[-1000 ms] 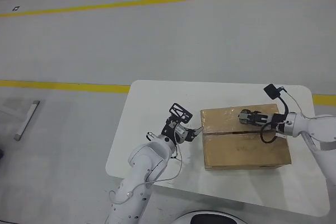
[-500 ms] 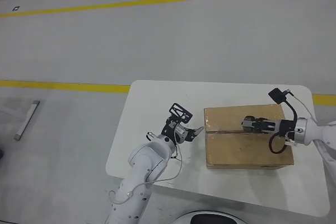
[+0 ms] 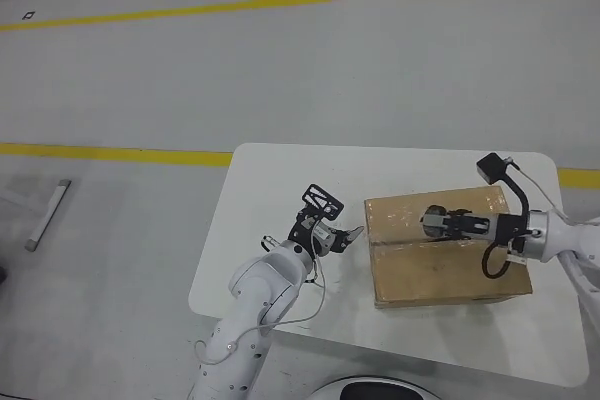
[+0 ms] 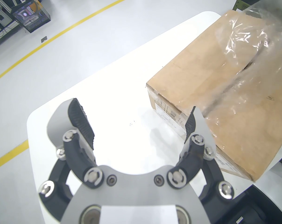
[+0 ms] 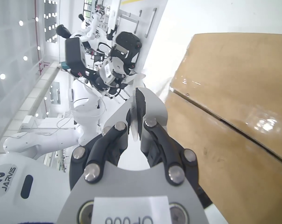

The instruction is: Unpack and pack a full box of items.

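Low centre of top view: left gripper point(image 3: 345, 236) over white table point(image 3: 280, 200), jaws spread wide, nothing between them, just beside left end of cardboard box point(image 3: 445, 270). Box right of centre on table, slightly skewed, flaps down, seam running along its top. Over seam, right half of frame: right gripper point(image 3: 430, 220), jaws clenched on fold of clear plastic film; film lifted off box top, crinkled. Upper left, beyond table: yellow floor line point(image 3: 100, 153) across grey floor.
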### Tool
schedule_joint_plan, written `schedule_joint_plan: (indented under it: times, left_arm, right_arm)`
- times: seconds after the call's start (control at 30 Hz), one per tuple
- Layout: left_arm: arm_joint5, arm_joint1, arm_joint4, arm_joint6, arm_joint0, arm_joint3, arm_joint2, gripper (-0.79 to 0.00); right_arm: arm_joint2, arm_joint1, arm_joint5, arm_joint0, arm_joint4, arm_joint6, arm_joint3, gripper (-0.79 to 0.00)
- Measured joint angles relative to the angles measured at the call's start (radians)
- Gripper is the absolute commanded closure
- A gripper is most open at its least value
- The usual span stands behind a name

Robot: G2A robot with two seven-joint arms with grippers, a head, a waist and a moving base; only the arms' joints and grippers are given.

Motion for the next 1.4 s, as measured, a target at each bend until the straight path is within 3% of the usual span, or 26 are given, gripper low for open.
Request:
schedule_joint_plan:
  times: [0.47,0.8,1.4]
  left_arm:
    - [0.000,0.000,0.000,0.000,0.000,0.000,0.000,-0.785]
    - [0.000,0.000,0.000,0.000,0.000,0.000,0.000,-0.785]
    - [0.000,0.001,-0.034,0.007,0.016,-0.025,-0.002,-0.785]
  right_arm:
    - [0.046,0.026,-0.007,-0.053,-0.219,-0.023,0.046,0.000]
    - [0.068,0.033,-0.073,-0.098,-0.230,-0.061,0.042,0.000]
    - [0.029,0.039,-0.098,-0.100,-0.313,-0.123,0.061,0.000]
